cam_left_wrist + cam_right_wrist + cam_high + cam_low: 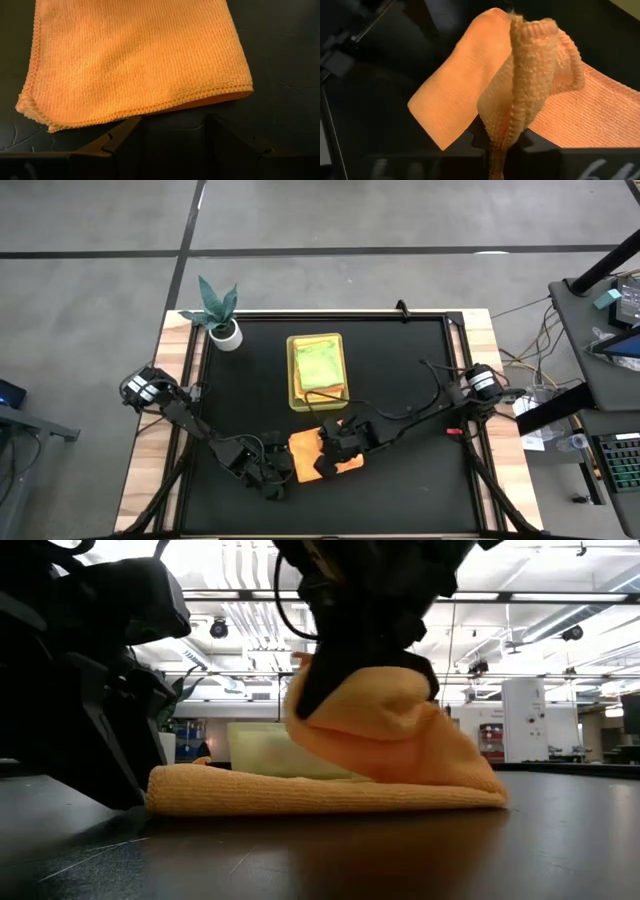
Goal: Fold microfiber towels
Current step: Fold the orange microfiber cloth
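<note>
From above, the orange towel [325, 452] lies on the mat's near middle, its grip hidden. The right wrist view shows the right gripper [506, 145] pinching a raised fold (bunched upright). The left gripper [172, 132] stands open at the towel's edge.

overhead, table-level and two close wrist views, all sharing the orange towel [322, 452]

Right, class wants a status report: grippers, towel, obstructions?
Right gripper shut on orange towel, edge lifted. Left gripper open beside it. Tray behind, clear of the fold.
</note>
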Tool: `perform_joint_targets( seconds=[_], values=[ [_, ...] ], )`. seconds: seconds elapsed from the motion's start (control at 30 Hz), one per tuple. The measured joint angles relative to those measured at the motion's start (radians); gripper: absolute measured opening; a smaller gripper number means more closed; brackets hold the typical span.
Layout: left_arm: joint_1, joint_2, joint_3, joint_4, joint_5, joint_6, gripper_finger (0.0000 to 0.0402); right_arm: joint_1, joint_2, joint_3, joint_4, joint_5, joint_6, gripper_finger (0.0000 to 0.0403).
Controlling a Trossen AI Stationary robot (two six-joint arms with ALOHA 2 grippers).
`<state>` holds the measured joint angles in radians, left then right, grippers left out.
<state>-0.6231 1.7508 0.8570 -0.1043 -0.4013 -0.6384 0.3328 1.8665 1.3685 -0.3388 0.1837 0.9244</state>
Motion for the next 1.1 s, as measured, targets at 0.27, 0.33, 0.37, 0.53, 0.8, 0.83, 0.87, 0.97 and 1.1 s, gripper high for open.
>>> perform_joint_targets(
  seconds=[0.27,0.33,0.37,0.53,0.8,0.83,0.87,0.97,1.1],
  values=[
    [0.0,0.0,0.0,0.018,-0.01,-0.001,0.0207,-0.008,0.042,0.029,0.018,0.028,0.034,0.0013],
    [0.0,0.0,0.0,0.022,-0.021,-0.001,0.0207,-0.008,0.048,0.029,0.034,0.029,0.034,0.0013],
    [0.0,0.0,0.0,0.02,-0.023,-0.001,0.0207,-0.008,0.053,0.029,0.037,0.029,0.034,0.0013],
    [0.0,0.0,0.0,0.023,-0.025,-0.001,0.0207,-0.015,0.084,0.029,0.041,0.028,0.053,0.0013],
    [0.0,0.0,0.0,0.022,-0.024,-0.002,0.0207,-0.017,0.095,0.029,0.07,0.027,0.032,0.0052],
    [0.0,0.0,0.0,0.022,-0.024,-0.002,0.0207,-0.018,0.095,0.029,0.07,0.028,0.032,0.0064],
    [0.0,0.0,0.0,0.022,-0.024,-0.002,0.0207,-0.018,0.095,0.029,0.075,0.031,0.032,0.0077],
    [0.0,0.0,0.0,0.022,-0.025,-0.003,0.0207,-0.019,0.095,0.029,0.121,0.036,0.013,0.0117],
    [0.0,0.0,0.0,0.022,-0.026,-0.003,0.0207,-0.021,0.094,0.029,0.144,0.036,-0.017,0.0163]
  ],
)
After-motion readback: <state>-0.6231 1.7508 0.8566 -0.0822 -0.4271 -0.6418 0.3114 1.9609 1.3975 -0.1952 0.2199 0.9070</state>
